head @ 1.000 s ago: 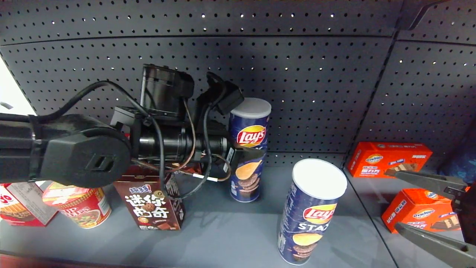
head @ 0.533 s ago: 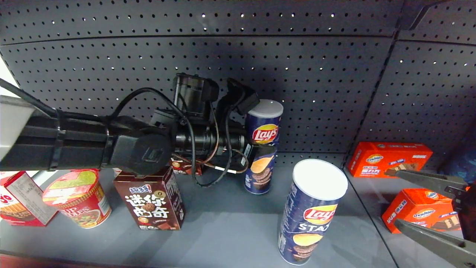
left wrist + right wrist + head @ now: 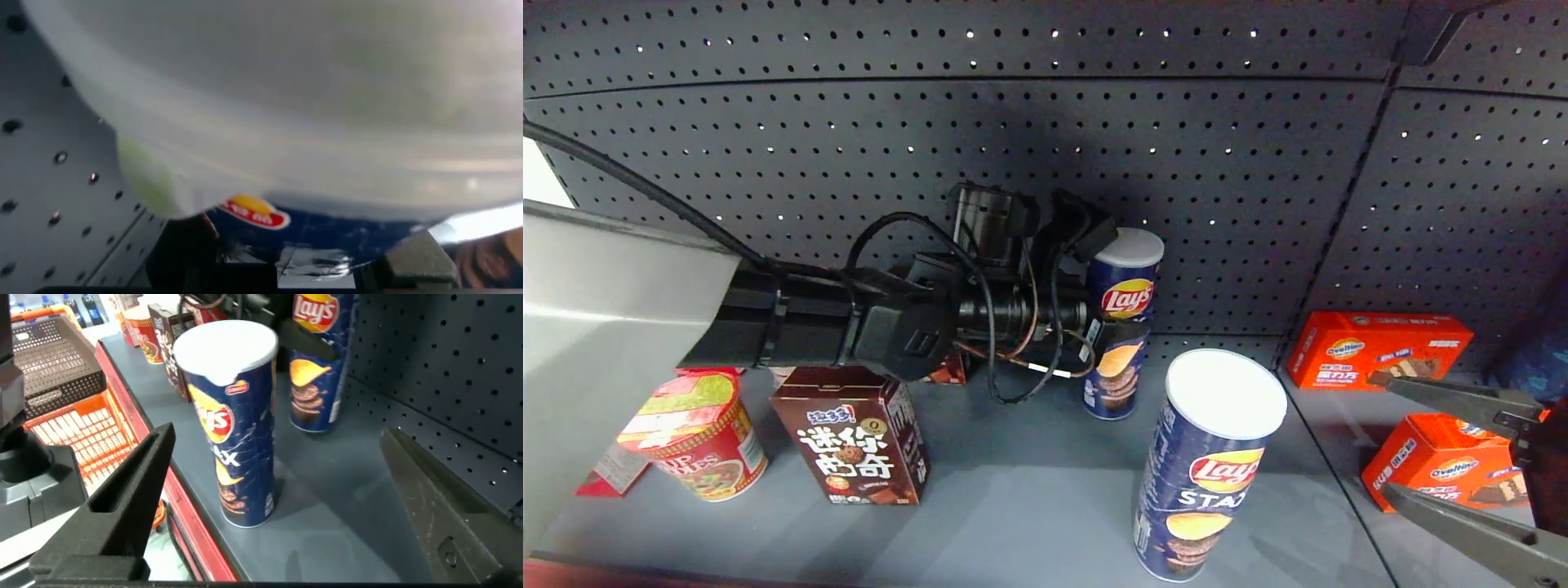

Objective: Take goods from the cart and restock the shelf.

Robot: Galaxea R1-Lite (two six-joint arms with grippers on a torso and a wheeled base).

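A blue chips can (image 3: 1123, 322) with a white lid stands upright near the pegboard back panel, its base at or just above the shelf (image 3: 1013, 498). My left gripper (image 3: 1112, 328) is shut on its middle, with the arm stretched in from the left. The left wrist view looks onto its lid (image 3: 327, 106) and blue body (image 3: 327, 233) from very near. A second chips can (image 3: 1205, 465) stands alone at the shelf front. My right gripper (image 3: 1380, 433) hangs open to its right; in the right wrist view this can (image 3: 233, 433) is just ahead of the spread fingers (image 3: 122, 514).
A cup of noodles (image 3: 690, 433) and a brown biscuit box (image 3: 854, 433) stand front left. Two orange boxes (image 3: 1380, 347) (image 3: 1445, 469) lie on the neighbouring shelf section to the right. The orange cart basket (image 3: 73, 433) sits below the shelf edge.
My left arm has carried the chips can to the right and deeper toward the back panel. The right gripper and the front can have stayed put.
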